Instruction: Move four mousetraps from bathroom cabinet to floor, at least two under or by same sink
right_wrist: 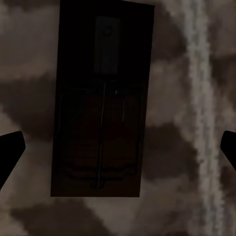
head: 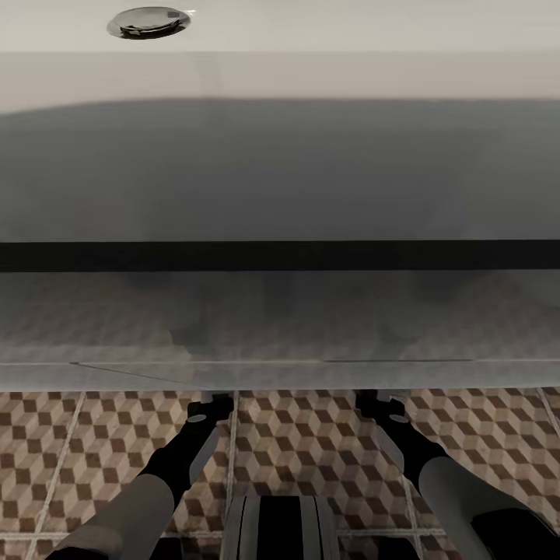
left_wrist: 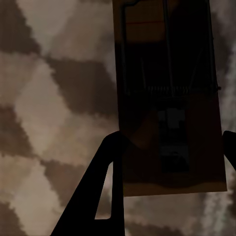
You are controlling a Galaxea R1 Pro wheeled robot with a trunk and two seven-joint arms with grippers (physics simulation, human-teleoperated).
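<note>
Both arms reach in under the bathroom sink (head: 280, 155), its white basin and chrome drain (head: 148, 21) looming over us and hiding both hands from the head camera.

Left gripper (left_wrist: 169, 147): jaws spread, one dark finger (left_wrist: 98, 191) crossing the near corner of a mousetrap (left_wrist: 169, 98), the other finger off at that trap's far edge. We cannot tell whether the near finger touches the trap.

Right gripper (right_wrist: 118, 147): wide open, fingertips well apart on either side of a second mousetrap (right_wrist: 101, 103), holding nothing. This trap appears to lie flat on the bathroom floor (right_wrist: 196, 98).

Risks, as we judge them:
- Pulling the left arm out could drag or flip its trap if the finger catches that corner.
- Lifting either arm under the sink could knock it against the basin's underside, since the head camera gives us no sight of the hands.
- A sideways sweep could push a trap away from the sink.

Both traps: dark brown rectangular boards, thin pale wire bar and coiled spring, a small plate at one end; deep in the sink's shadow.
</note>
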